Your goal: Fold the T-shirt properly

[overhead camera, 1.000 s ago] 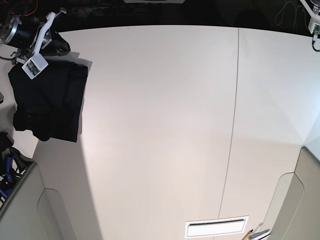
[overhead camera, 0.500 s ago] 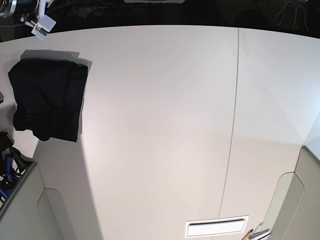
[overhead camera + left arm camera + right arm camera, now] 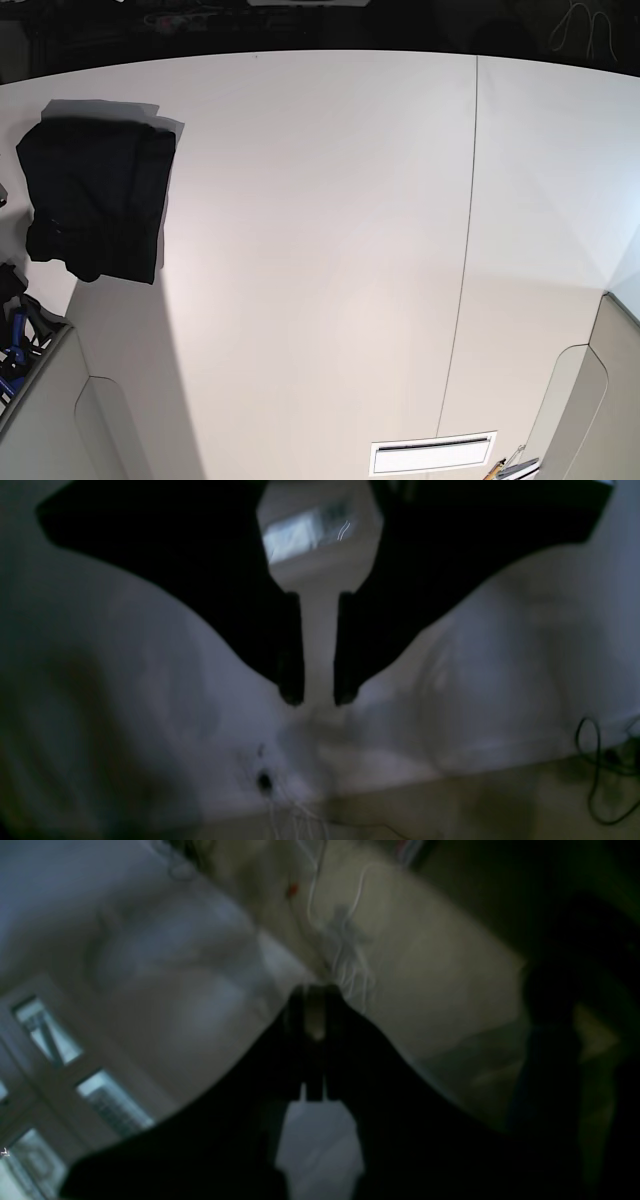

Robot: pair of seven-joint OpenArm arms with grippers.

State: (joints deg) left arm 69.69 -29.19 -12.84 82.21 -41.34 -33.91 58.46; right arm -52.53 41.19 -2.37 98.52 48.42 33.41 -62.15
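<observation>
The black T-shirt (image 3: pixel 95 195) lies folded into a compact rectangle at the far left of the white table (image 3: pixel 330 250), with a pale sheet showing under its top edge. Neither gripper shows in the base view. In the left wrist view my left gripper (image 3: pixel 318 700) is raised off the table, its dark fingers (image 3: pixel 292 680) parallel with a narrow gap, holding nothing. In the right wrist view my right gripper (image 3: pixel 315 992) is also off the table, its fingers together and empty. Both wrist views are blurred and show walls and floor, not the shirt.
A seam (image 3: pixel 465 250) runs down the table right of centre. A white vent-like slot (image 3: pixel 433 453) sits at the front edge. Blue-and-black gear (image 3: pixel 15 330) lies off the table's left side. Cables (image 3: pixel 600 775) lie on the floor.
The right arm, which was over the shirt's top corner a second ago, has lifted back and left the base view. The folded shirt has not moved.
</observation>
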